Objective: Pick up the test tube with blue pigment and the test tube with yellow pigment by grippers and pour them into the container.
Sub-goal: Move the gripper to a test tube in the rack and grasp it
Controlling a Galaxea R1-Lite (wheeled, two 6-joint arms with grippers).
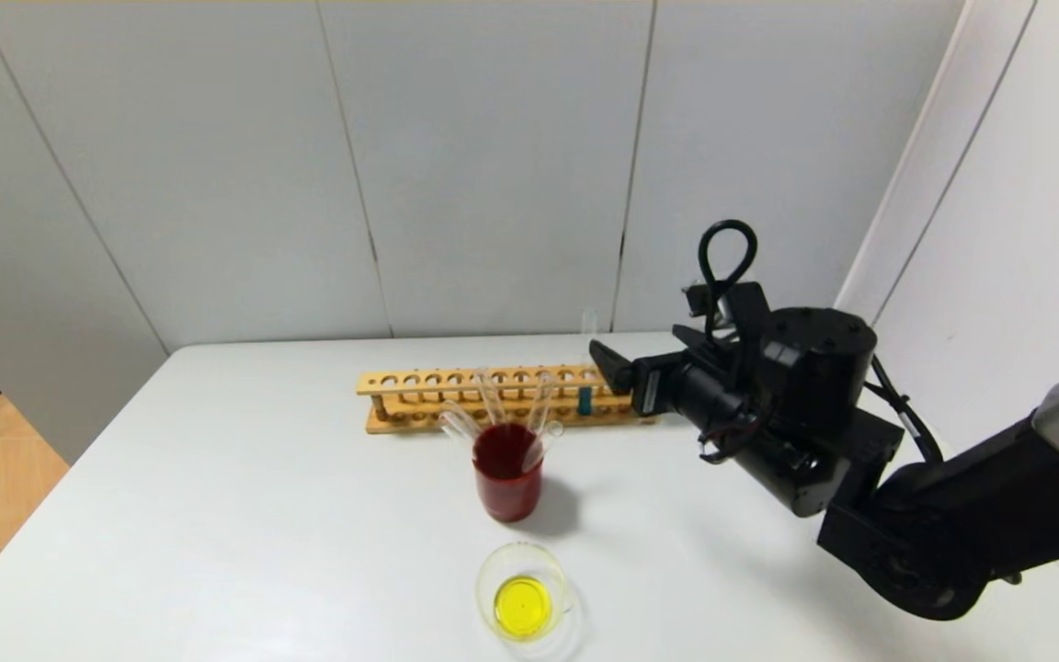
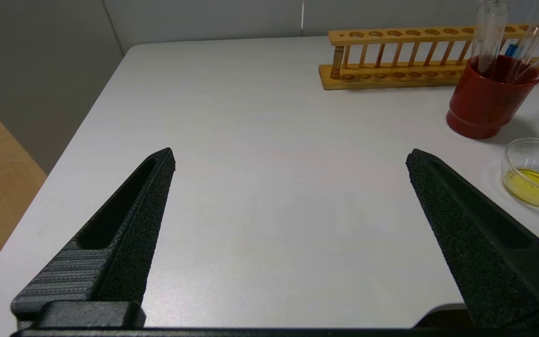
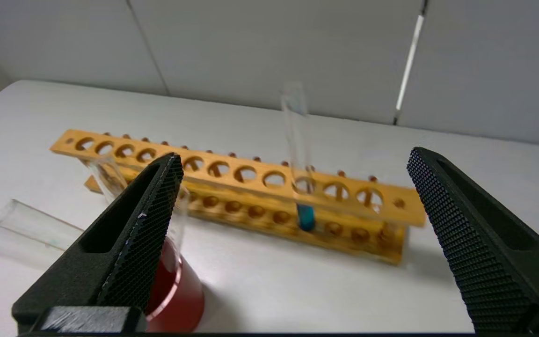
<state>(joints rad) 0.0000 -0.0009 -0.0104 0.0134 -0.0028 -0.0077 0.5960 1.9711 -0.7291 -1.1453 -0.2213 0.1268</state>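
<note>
Table (image 1: 244,515), white, filled the lower half of the head view. A wooden rack (image 1: 419,379) ran across the middle of the frame, and the test tube with blue pigment (image 1: 586,397) stood upright in one of its holes toward the right end. Just below the rack sat a dark red beaker (image 1: 507,480) with several clear tubes (image 1: 493,397) leaning in it. Lower still, at bottom centre, the container (image 1: 529,599) held a pool of yellow liquid. The right gripper (image 1: 605,360) came in from the right edge and hovered just right of the blue tube, not touching it; its opening could not be judged from here.

In the left wrist view, the left gripper (image 2: 290,157) hung over bare table, its two black fingers (image 2: 143,220) spread wide with nothing between them. The rack (image 2: 391,51) lay at the upper right, the red beaker (image 2: 484,107) below it, and the container (image 2: 534,175) at the right edge.

In the right wrist view, the right gripper (image 3: 295,164) faced the rack (image 3: 232,175), fingers (image 3: 475,234) wide apart and empty. The test tube with blue pigment (image 3: 300,178) stood at frame centre between them but farther off. The red beaker (image 3: 178,290) showed at lower left, with clear tubes (image 3: 26,229) slanting out to the left edge.
</note>
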